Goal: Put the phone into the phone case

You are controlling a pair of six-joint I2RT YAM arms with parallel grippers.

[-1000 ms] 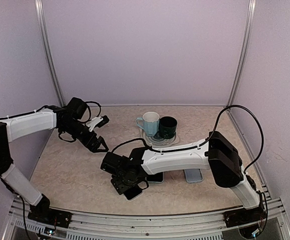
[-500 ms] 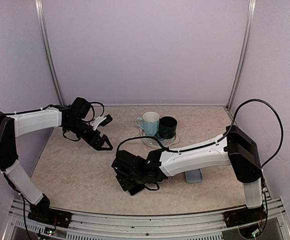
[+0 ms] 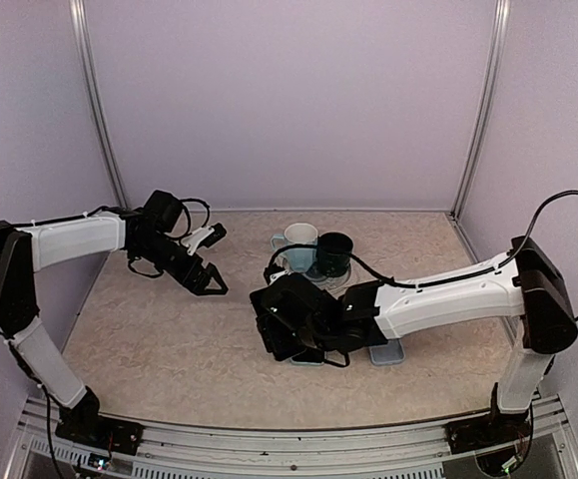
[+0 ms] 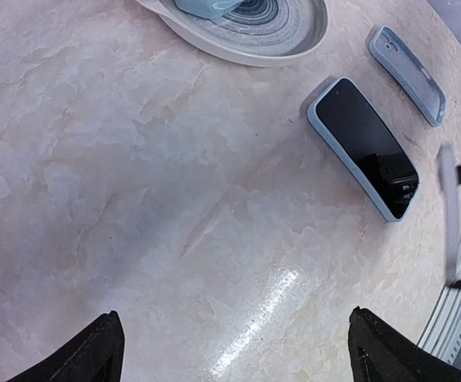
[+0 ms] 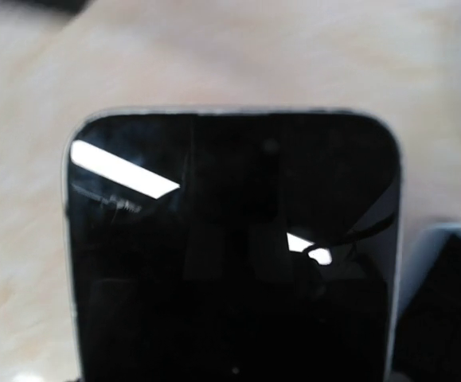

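reaching in from the right side, the right gripper (image 3: pixel 298 337) hangs low over the middle of the table (image 3: pixel 149 339). its jaws grasp the phone (image 5: pixel 230 255), though the fingers themselves fall outside the wrist view. there the phone fills the frame, screen up and dark, its pale rim and two rounded far corners standing clear of the blurred table beyond. a second phone (image 4: pixel 361 147) lies flat on the table with a light blue rim around it, between the plate (image 4: pixel 238 54) and the near edge. the case (image 4: pixel 409 64) lies empty near that second phone, apart from it, with a strip of bare table between them. the plate carries the blue mug (image 3: pixel 296 242) and green mug (image 3: pixel 334 254) and sits just behind the right gripper. the left gripper (image 3: pixel 217 261) hovers at the left, jaws spread wide and empty, well apart from the right one. bare table spreads between the two grippers and forward to the rail (image 3: pixel 269 439) at the near edge. walls close in the back and both sides.
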